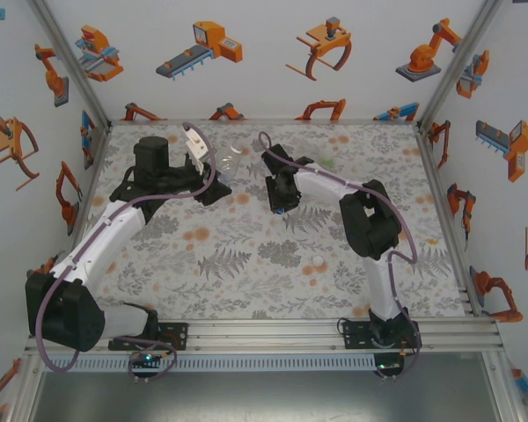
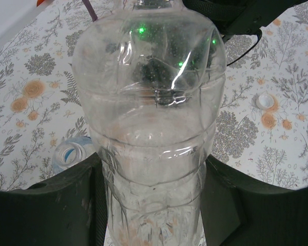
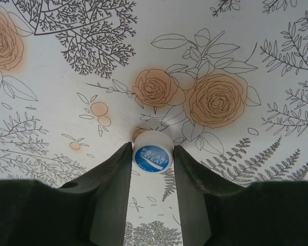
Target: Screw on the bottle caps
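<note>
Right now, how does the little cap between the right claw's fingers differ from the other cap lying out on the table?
The blue cap has a blue printed top with a white rim, while the white cap is white all over. The blue cap is between the open fingers of the right gripper, while the white cap lies loose on the table with nothing touching it. Both are small and round.

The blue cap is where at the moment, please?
In the right wrist view, the blue cap sits between the open fingers of the right gripper, just below the printed roses.
</note>
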`<action>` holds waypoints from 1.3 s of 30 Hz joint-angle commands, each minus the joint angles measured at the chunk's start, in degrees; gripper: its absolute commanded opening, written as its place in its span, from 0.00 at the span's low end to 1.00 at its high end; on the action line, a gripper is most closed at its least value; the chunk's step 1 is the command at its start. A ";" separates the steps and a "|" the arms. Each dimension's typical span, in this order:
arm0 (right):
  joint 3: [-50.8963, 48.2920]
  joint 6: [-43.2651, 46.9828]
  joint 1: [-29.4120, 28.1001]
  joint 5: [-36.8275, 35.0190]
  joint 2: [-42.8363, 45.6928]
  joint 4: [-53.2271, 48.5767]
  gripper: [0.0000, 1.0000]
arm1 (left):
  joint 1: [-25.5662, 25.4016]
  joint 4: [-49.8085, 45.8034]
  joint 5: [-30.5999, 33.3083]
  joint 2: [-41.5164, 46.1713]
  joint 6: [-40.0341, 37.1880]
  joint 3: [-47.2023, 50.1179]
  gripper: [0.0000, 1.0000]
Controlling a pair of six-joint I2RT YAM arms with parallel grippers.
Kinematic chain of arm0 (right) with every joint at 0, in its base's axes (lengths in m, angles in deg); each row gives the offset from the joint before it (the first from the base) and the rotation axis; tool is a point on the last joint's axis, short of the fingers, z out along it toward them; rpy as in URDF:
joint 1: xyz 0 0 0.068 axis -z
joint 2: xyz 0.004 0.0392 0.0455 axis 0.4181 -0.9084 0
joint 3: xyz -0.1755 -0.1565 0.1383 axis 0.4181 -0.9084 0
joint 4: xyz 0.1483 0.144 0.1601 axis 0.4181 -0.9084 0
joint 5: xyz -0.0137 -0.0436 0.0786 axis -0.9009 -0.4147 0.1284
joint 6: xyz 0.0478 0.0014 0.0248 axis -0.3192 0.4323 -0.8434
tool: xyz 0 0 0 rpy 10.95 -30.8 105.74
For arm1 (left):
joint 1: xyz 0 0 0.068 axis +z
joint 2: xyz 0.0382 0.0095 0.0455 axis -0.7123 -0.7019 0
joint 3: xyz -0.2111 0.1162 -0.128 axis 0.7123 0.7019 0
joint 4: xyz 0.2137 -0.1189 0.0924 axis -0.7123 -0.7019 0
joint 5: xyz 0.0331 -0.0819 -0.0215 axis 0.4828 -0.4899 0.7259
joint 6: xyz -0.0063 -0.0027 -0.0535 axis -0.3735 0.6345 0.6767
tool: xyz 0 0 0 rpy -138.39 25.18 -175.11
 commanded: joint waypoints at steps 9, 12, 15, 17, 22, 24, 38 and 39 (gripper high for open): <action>1.27 0.58 0.15 -0.75 -0.58 -2.25 0.32 | 0.03 -0.51 -0.43 0.15 0.25 -1.52 0.15; 1.21 0.65 0.15 -1.05 0.65 -2.30 0.28 | 0.04 -0.46 -0.34 0.15 0.25 -1.52 0.15; 0.49 1.08 0.15 -1.29 2.85 -1.83 0.26 | 0.05 -0.52 -0.36 0.02 0.12 -1.52 0.15; -0.44 1.74 0.45 -0.95 5.02 -0.73 0.25 | 0.02 -0.69 -0.20 -0.05 -0.09 -1.52 0.15; -5.55 3.88 2.53 4.31 12.00 5.80 0.22 | -0.28 -2.21 0.54 -0.42 -1.72 -1.95 0.14; -8.54 6.06 3.34 7.12 15.63 9.58 0.20 | -0.48 -3.66 0.78 -0.65 -3.27 -2.35 0.14; -22.43 28.73 6.90 29.43 39.84 21.45 0.13 | -6.45 -11.11 6.21 -2.69 -15.80 -3.28 0.09; -23.61 29.96 7.00 30.87 41.60 22.65 0.12 | -7.06 -11.57 6.81 -2.88 -16.62 -3.38 0.06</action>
